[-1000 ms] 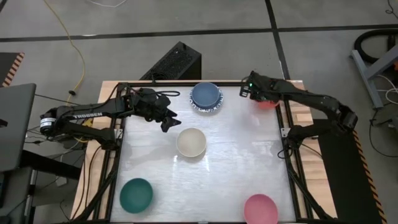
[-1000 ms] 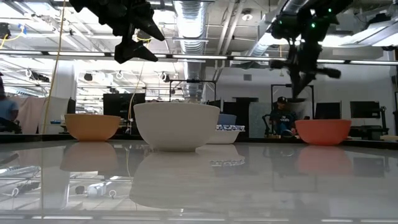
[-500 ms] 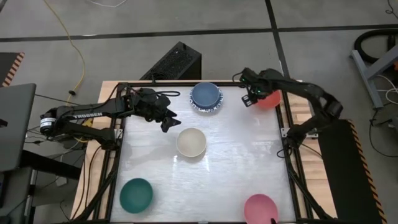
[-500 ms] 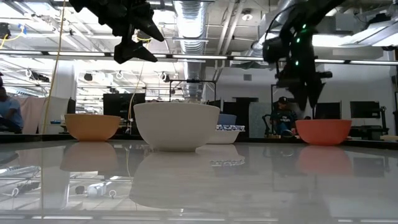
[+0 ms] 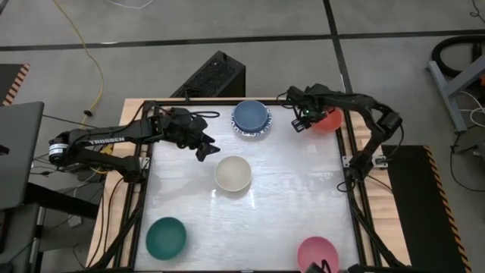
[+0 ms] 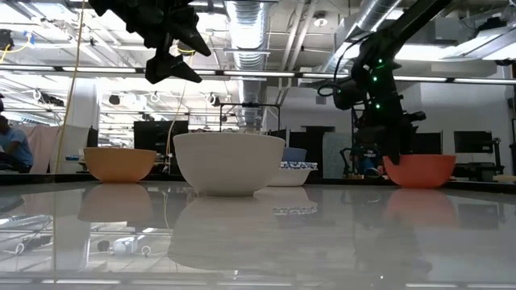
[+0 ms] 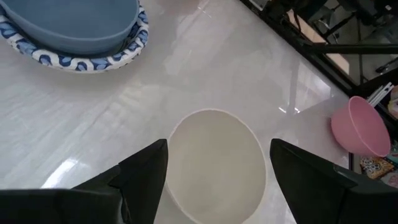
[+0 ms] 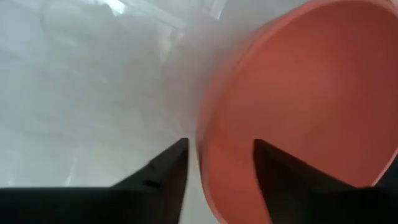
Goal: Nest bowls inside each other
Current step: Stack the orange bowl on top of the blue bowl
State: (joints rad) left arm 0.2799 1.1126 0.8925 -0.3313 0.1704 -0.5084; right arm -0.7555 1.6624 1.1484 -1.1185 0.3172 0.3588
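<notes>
A red bowl (image 5: 330, 121) sits on its base at the table's far right. My right gripper (image 8: 219, 143) is open and points steeply down, low at the bowl's left rim (image 8: 202, 149). One finger stands outside the rim and one over the inside, with no touch showing. A cream bowl (image 5: 233, 173) stands mid-table. My left gripper (image 5: 204, 150) hovers open above the table, just left of and beyond the cream bowl (image 7: 214, 165). A blue bowl (image 5: 251, 115) rests inside a white bowl with a blue patterned rim (image 7: 127, 53) at the far middle.
A teal bowl (image 5: 166, 236) stands near the front left and a pink bowl (image 5: 317, 254) near the front right. The low view shows an orange bowl (image 6: 119, 163) at the far left. A black frame (image 5: 356, 189) borders the table. People show in the room behind.
My right gripper has come down from above the red bowl to its left rim, shifting slightly to the right, tipping to point more steeply down and rolling about its own line. The bowls have stayed where they were.
</notes>
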